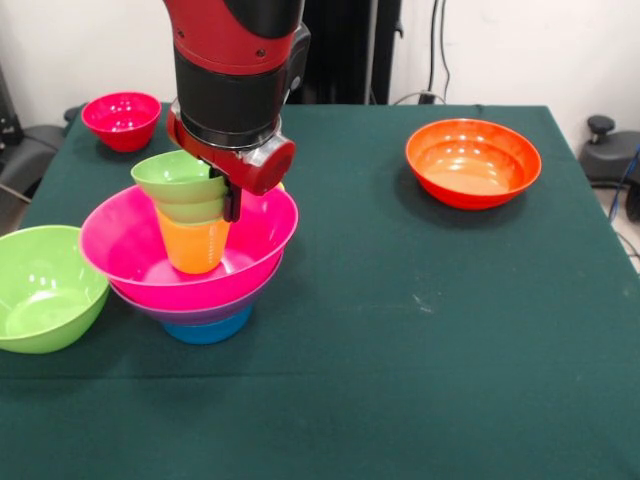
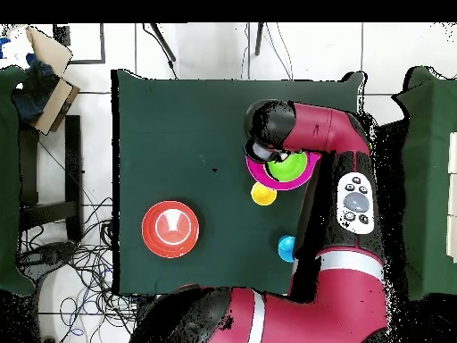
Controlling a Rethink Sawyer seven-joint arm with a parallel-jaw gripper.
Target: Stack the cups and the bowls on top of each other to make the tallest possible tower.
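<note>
Gripper [image 1: 232, 205]: you can't tell its grip; it sits at the small green bowl [image 1: 180, 176].
Tower: that bowl tops the orange-yellow cup [image 1: 192, 245] inside the pink bowl [image 1: 135, 255].

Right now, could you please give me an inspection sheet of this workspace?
Surface: dark green tablecloth, flat.
Job's things: tower: pink bowl on purple and blue bowls, orange-yellow cup inside it, small green bowl on top. Lime green bowl, red bowl and orange bowl stand apart.
Clutter: nothing seen.
Pincer: at the small green bowl; hold unclear.
Cables: on the floor.
Surroundings: cardboard box off the table.
</note>
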